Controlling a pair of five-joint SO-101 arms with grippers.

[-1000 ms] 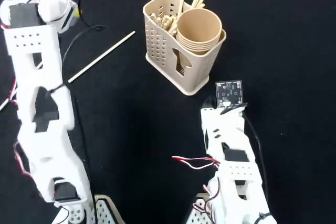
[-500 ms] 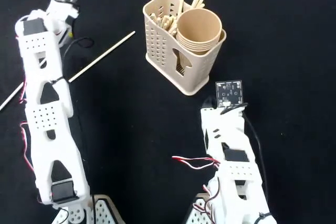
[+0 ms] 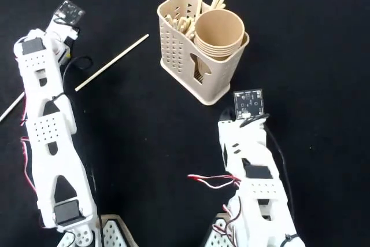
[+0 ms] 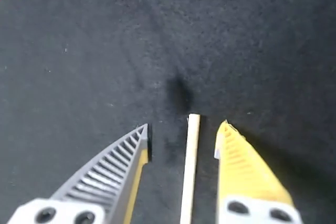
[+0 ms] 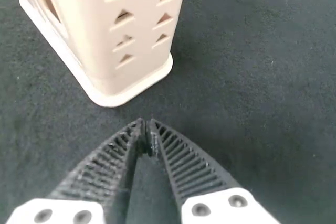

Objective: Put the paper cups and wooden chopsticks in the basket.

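The beige basket [image 3: 180,56] stands at the back middle of the table, holding a stack of paper cups [image 3: 219,30] and several wooden chopsticks [image 3: 182,24]. One loose chopstick [image 3: 111,63] lies slanted on the black cloth left of the basket. Another chopstick [image 3: 10,109] pokes out at the far left from under the left arm. My left gripper [image 4: 184,129] is open low over the cloth, and the end of a chopstick [image 4: 190,166] lies between its fingers, touching neither. My right gripper [image 5: 146,124] is shut and empty, just in front of the basket's base [image 5: 126,90].
Black cloth covers the table [image 3: 324,56]. The left arm [image 3: 43,120] stretches along the left side, its wrist board [image 3: 68,11] at the back left. The right arm [image 3: 251,160] stands in the front middle, with red wires [image 3: 211,179] beside it.
The left arm's wrist has swung from the back left corner down and toward the table. The right arm shifted slightly left. Basket and loose chopsticks stayed put.
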